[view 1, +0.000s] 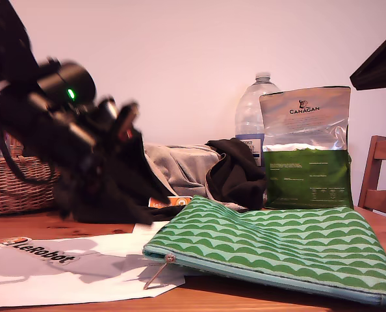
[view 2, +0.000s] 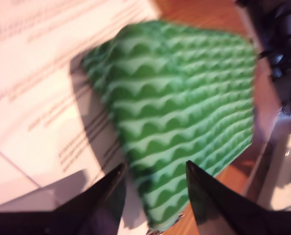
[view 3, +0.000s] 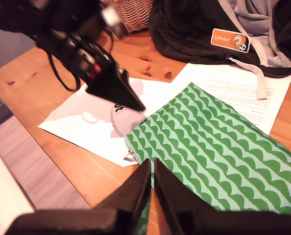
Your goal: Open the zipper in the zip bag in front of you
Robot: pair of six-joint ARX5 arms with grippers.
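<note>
From the exterior view's left: my first gripper (view 1: pixel 155 211), black and motion-blurred, hangs over a white printed paper sheet (view 1: pixel 82 273) on the wooden table (view 1: pixel 56 227), its jaws spread apart and empty, aimed at the near corner of the flat green wave-patterned fabric zip bag (view 1: pixel 277 247). The light teal zipper (view 1: pixel 271 276) runs along the bag's front edge, fully closed, its slim silver pull tab (view 1: pixel 158 273) dangling onto the paper. My second gripper (view 3: pixel 152 183), jaws pressed together and holding nothing, hovers above the bag near that tab. I judge this the approach step; next, probably, one gripper pins the bag while the other pinches the tab, though blur hides exact clearance
</note>
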